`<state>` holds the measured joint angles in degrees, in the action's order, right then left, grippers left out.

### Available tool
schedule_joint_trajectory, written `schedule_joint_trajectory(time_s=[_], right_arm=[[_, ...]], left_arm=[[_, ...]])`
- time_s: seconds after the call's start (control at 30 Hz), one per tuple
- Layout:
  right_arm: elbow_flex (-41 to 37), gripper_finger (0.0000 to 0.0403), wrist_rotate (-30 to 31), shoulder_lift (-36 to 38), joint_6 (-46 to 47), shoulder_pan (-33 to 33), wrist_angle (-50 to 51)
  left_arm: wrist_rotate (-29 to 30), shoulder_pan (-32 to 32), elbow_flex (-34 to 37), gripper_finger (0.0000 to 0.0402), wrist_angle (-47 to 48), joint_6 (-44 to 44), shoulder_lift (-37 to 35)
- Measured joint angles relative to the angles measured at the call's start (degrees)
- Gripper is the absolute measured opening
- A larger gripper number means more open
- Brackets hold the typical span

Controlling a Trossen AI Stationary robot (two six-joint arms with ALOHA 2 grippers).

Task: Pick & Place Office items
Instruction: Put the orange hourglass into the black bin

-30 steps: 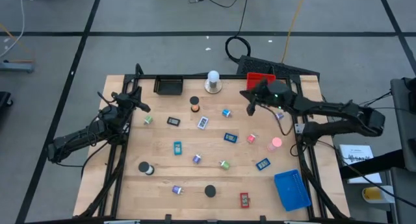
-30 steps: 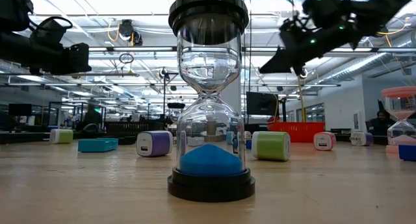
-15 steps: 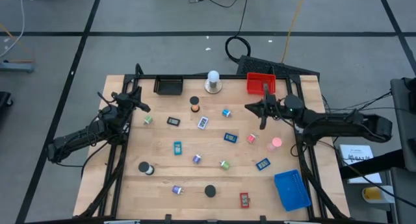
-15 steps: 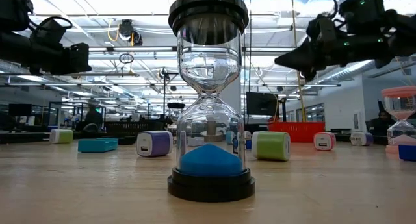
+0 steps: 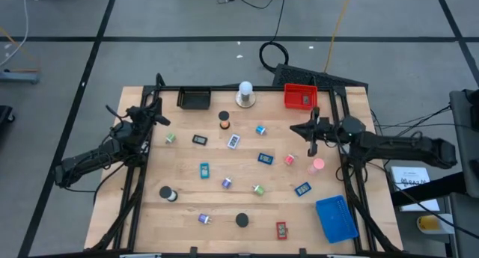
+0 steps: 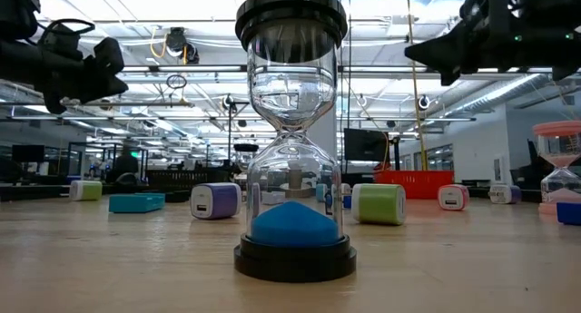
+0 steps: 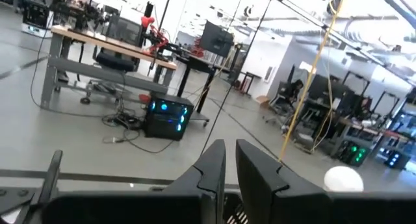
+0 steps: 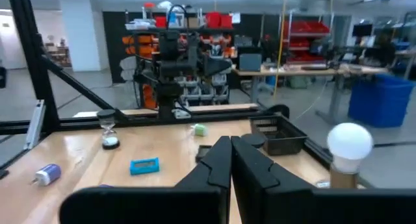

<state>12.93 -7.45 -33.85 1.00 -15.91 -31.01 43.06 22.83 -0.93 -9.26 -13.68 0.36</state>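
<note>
Office items, small coloured blocks [image 5: 204, 170] and short cylinders [image 5: 167, 193], lie unmoved; your right gripper [image 5: 313, 144], closed, apparently empty, has swung from the red plastic tray [image 5: 300, 97]; left gripper [image 5: 159, 117] nearly closed.

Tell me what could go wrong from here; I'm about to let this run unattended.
1. The right pincer hangs shut just beside the pink timer; coming down, it could tip that upright timer.
2. Small items lie close together mid-table, such as the purple charger and green charger, so a grasp might nudge a neighbour.
3. The blue tray sits near the table corner and could be bumped.
</note>
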Motion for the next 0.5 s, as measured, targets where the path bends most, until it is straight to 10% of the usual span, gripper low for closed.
schedule_joint_trajectory(time_s=[0.5], right_arm=[[-4.4, 0.0000, 0.2, 5.5, -1.7, -5.4, -1.7]], left_arm=[[-6.0, 0.0, 0.0, 0.0042, -1.5, 0.0, 0.0]])
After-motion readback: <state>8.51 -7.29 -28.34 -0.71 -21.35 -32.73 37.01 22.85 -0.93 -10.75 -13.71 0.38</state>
